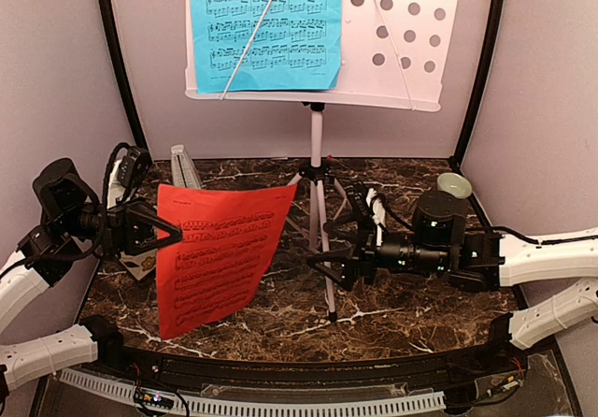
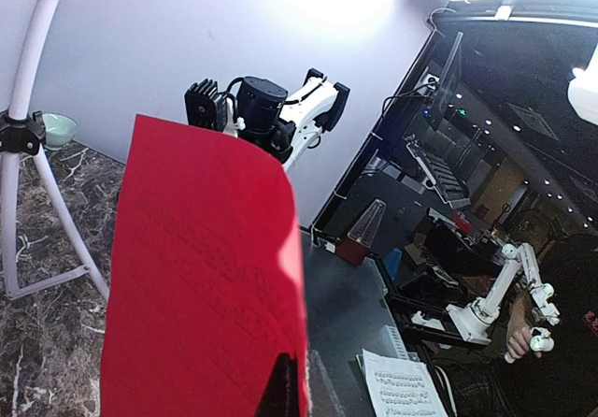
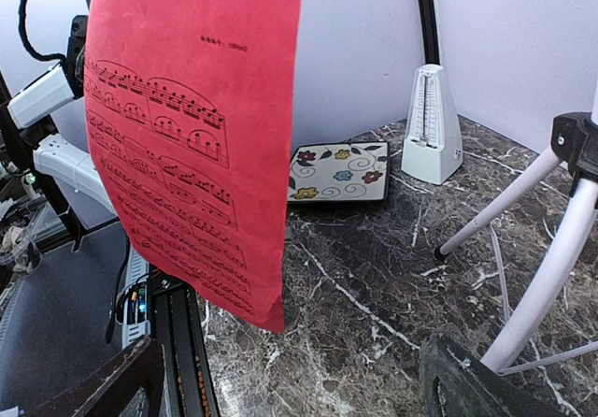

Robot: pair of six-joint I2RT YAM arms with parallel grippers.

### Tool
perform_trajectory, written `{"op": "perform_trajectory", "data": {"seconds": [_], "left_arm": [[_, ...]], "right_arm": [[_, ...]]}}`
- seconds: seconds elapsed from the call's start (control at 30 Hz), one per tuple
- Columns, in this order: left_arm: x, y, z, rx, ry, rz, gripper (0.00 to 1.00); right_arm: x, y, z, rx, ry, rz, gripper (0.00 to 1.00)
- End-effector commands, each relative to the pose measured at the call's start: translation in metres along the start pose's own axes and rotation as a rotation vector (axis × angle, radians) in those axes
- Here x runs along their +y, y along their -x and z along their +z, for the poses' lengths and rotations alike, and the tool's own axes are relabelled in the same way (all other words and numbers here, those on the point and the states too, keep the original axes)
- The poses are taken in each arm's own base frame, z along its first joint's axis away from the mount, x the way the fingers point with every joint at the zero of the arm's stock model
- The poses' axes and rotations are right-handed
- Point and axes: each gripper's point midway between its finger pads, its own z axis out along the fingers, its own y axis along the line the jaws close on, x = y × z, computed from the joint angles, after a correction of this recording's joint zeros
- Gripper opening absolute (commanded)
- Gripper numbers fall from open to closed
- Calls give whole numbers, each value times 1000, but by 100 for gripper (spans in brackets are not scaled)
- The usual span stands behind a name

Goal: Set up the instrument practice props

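At centre left of the overhead view, the left gripper point(image 1: 157, 237) is pinching shut on the left edge of the red-orange music sheet point(image 1: 220, 253), holding it upright over the near side of the table point(image 1: 392, 314), long axis running top to bottom, printed face looking toward the right gripper point(image 1: 322, 253), whose jaws are gaping empty. Paper this light and floppy is probably wanting a gentle edge hold.

Top of music stand point(image 1: 364, 80) and blue sheet point(image 1: 266, 24) cut off by frame edge, metronome point(image 1: 184, 166) half hidden behind red sheet point(image 1: 220, 253)
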Motion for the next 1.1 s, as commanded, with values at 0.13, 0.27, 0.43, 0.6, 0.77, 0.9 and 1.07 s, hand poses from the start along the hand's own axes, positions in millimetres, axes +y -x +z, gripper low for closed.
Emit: {"op": "perform_trajectory", "data": {"seconds": [0.13, 0.27, 0.43, 0.6, 0.77, 0.9, 1.07], "left_arm": [[-14, 3, 8, 20, -69, 41, 0], [-17, 1, 13, 29, -88, 45, 0], [-23, -1, 19, 44, -128, 54, 0], [-26, -6, 25, 64, -152, 64, 0], [-27, -4, 27, 59, -154, 75, 0], [-22, 0, 29, 39, -127, 86, 0], [5, 8, 29, -22, 40, 108, 0]], "right_arm": [[14, 25, 5, -61, 80, -49, 95], [15, 27, 3, -65, 86, -65, 94], [21, 31, 8, -81, 122, -73, 93], [37, 36, 21, -91, 230, -60, 87], [47, 41, 22, -100, 288, -49, 79], [55, 49, 16, -111, 326, -56, 55], [58, 61, -4, -140, 315, -54, 20]]}}
